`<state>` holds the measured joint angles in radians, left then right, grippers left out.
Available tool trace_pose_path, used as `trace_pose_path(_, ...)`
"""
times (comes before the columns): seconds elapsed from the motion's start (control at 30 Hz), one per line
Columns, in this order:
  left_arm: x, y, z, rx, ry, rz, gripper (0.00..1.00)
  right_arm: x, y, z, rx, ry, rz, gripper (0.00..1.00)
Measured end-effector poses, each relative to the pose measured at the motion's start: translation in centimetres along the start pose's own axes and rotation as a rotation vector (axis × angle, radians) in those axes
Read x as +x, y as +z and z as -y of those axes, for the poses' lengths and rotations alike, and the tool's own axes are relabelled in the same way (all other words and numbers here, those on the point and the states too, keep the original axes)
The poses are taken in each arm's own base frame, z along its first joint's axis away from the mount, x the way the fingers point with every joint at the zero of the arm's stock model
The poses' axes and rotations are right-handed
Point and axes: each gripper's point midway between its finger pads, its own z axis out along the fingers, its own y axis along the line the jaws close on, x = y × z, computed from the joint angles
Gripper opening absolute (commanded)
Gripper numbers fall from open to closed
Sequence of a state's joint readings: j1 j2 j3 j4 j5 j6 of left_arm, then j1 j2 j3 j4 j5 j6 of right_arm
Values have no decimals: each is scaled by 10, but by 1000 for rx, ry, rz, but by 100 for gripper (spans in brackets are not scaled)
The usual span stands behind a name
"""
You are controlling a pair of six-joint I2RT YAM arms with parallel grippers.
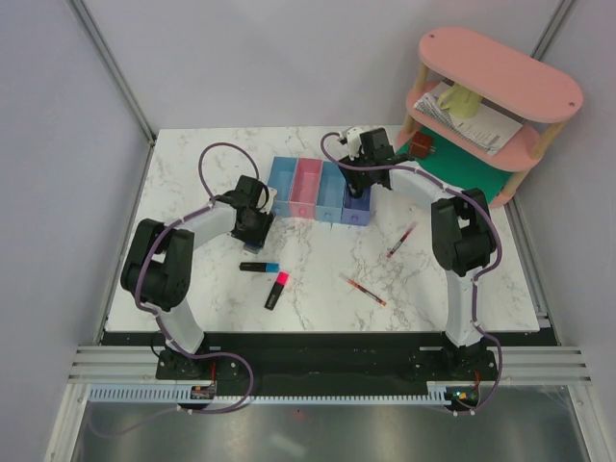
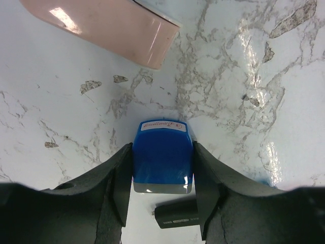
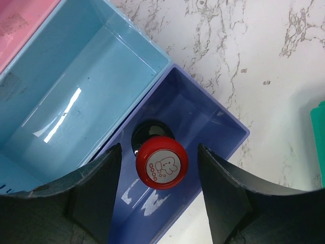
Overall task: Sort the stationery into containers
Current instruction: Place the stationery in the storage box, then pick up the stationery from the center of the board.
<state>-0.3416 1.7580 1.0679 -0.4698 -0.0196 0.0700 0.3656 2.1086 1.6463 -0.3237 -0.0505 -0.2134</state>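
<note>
Plain grey-lavender walls (image 1: 58, 144) close in the white, grey-veined marble table (image 1: 192, 173) on three sides, with a slotted metal rail (image 1: 318, 366) along its near edge. At the left, the left gripper (image 1: 256, 218) reaches low over the tabletop with its fingers (image 2: 122, 188) pressed against both sides of the blue-white block (image 2: 162, 155) - clamped on it, though whether the block is off the marble cannot be told. Just nearer on the bare surface lie the blue-capped highlighter (image 1: 260, 267) and the pink-capped highlighter (image 1: 277, 291), close together but apart. Toward the middle stands the row of four joined bins (image 1: 307, 188). Its rightmost, the purple-blue bin (image 3: 213, 122), holds the black-red bottle (image 3: 161, 162) upright. The right gripper (image 1: 358, 178) hangs over that bin, its fingers (image 3: 101, 188) spread to either side of the red cap with a gap on each side - not touching it. Further right, two red pens (image 1: 363, 290) (image 1: 401, 240) lie loose on the marble, well apart. In the far right corner a pink oval shelf (image 1: 500, 72) stands on a green mat (image 1: 472, 173), with a yellow mug (image 1: 462, 99) and papers (image 1: 486, 123) on its lower tier.
</note>
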Motion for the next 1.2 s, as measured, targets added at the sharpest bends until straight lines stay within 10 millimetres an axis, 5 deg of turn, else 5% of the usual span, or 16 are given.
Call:
trace_pose_path(0.2, 3, -3, 0, 1, 0, -2, 44, -13, -17, 3, 10, -2, 25, 73)
trace_pose_path(0.43, -5, -27, 3, 20, 6, 40, 42, -41, -59, 7, 27, -24, 102, 77)
trace_pose_path(0.63, -54, -70, 14, 96, 16, 164, 42, -43, -93, 13, 66, -44, 125, 92)
trace_pose_path(0.93, -172, -144, 67, 263, 119, 440, 40, -5, -121, 22, 137, -44, 69, 94)
trace_pose_path(1.07, -200, -136, 105, 337, 172, 457, 40, 27, -134, 27, 146, -17, 28, 91)
trace_pose_path(1.2, -212, -105, 141, 390, 208, 412, 40, 66, -149, 35, 159, 28, -19, 87)
